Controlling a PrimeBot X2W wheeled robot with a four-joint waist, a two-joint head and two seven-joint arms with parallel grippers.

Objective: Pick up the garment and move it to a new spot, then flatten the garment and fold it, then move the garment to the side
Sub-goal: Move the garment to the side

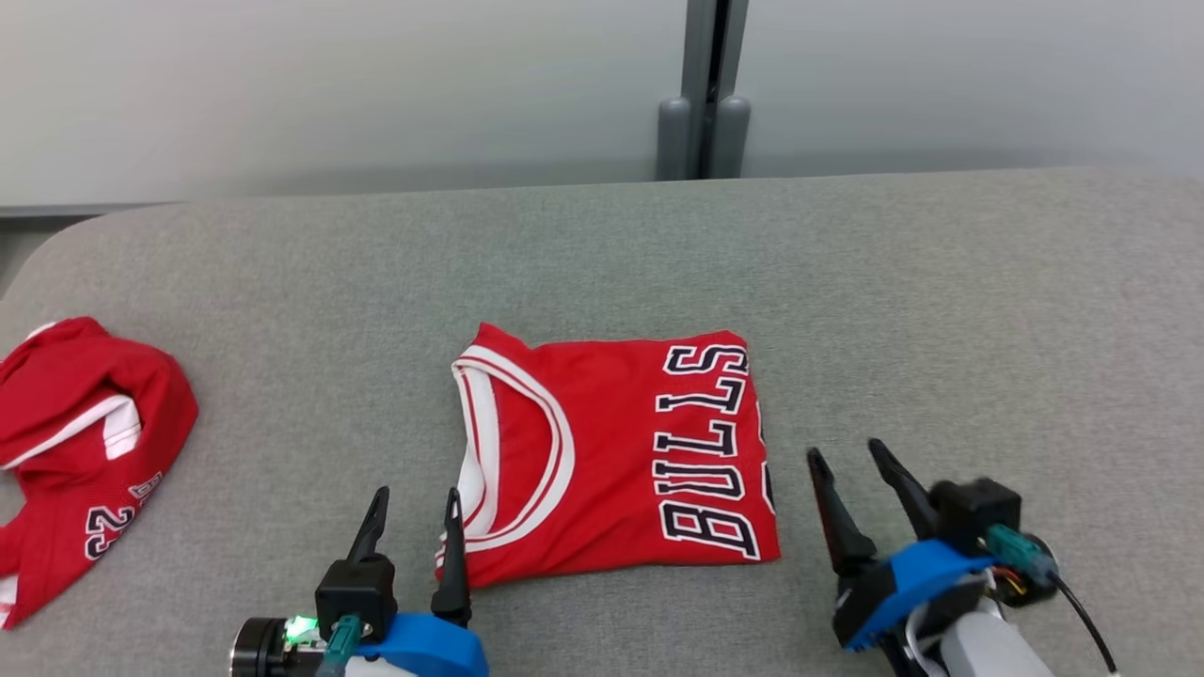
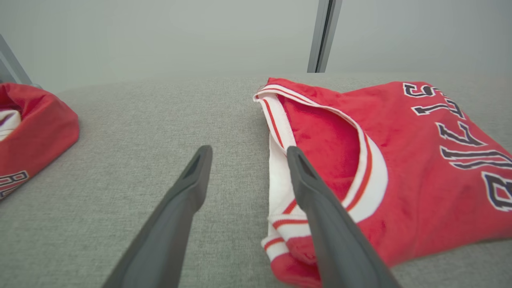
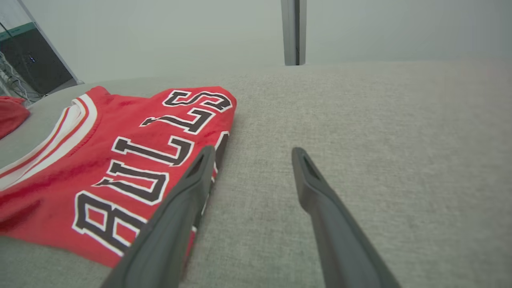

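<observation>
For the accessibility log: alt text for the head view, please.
A folded red Bulls jersey lies flat on a grey cushioned surface, flanked by the open left gripper and open right gripper. A second, crumpled red jersey sits at the left edge.

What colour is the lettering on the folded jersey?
Black, outlined in white; clearest on the folded jersey in the head view.

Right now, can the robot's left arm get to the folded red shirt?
Probably yes: the left tool sits open beside the folded jersey, at its collar edge, with nothing between them.
</observation>
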